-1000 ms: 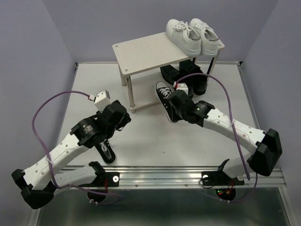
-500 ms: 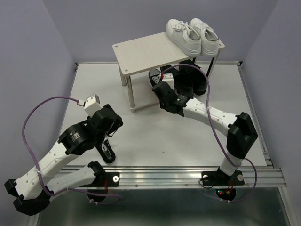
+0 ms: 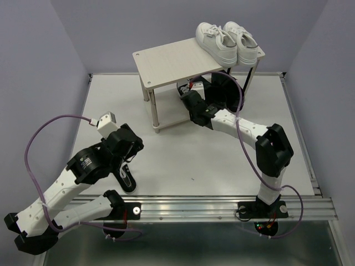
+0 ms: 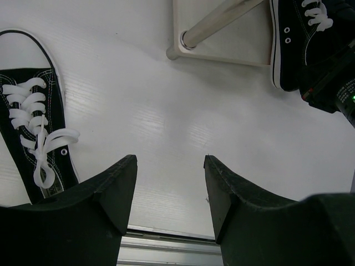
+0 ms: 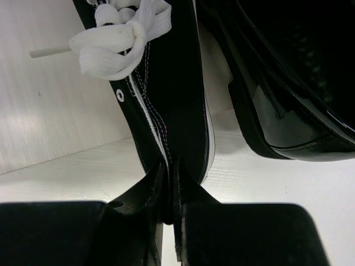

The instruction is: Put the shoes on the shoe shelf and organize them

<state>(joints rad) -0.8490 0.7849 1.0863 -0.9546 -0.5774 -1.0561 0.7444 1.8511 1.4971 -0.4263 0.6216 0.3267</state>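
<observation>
The shoe shelf [image 3: 169, 64] stands at the back, with the white sneakers [image 3: 227, 41] on its top board. The black loafers [image 3: 224, 91] sit on the lower tier; one shows in the right wrist view [image 5: 288, 88]. My right gripper [image 3: 188, 101] reaches under the top board. It is shut on the heel edge of a black canvas sneaker [image 5: 166, 94] over the lower board [image 5: 50, 111]. The other black canvas sneaker [image 3: 127, 179] lies on the table by my left gripper [image 3: 126, 164]. In the left wrist view that gripper [image 4: 169, 162] is open and empty, with this sneaker [image 4: 33, 138] to its left.
A silver shelf leg [image 4: 216, 23] and the lower board's corner [image 4: 227, 50] are ahead of the left gripper. The metal rail [image 3: 222, 208] runs along the table's near edge. Purple cables loop from both wrists.
The right arm carried its black canvas sneaker from the table in front of the shelf in under the top board. The left arm drew back slightly towards the near left.
</observation>
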